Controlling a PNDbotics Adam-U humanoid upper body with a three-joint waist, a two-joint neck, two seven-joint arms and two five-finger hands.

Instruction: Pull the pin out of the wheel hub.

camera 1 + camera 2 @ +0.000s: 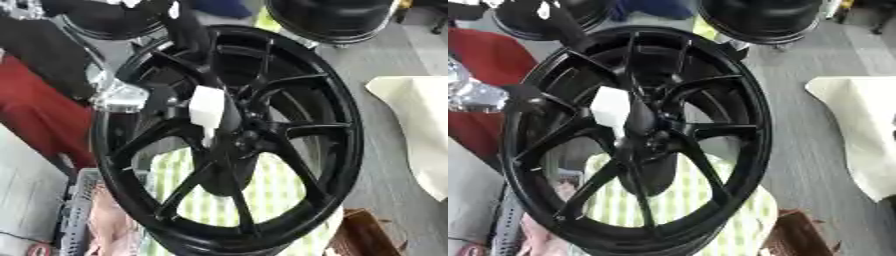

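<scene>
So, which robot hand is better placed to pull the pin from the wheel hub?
Left. The left arm reaches to a white piece beside the wheel hub; the right robot hand shows in no view.

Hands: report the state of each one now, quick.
Left hand: at the wheel hub, black against black; open.
Right hand: not in view.

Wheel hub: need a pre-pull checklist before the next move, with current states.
1. Wheel flat, hub facing the camera: ok.
2. Left hand in at the spokes beside the hub: ok.
3. Hold on the pin: none. Only a white block shows by the hub.
4. Pin still seated: cannot tell.
5. Right hand in sight: not ok.
</scene>
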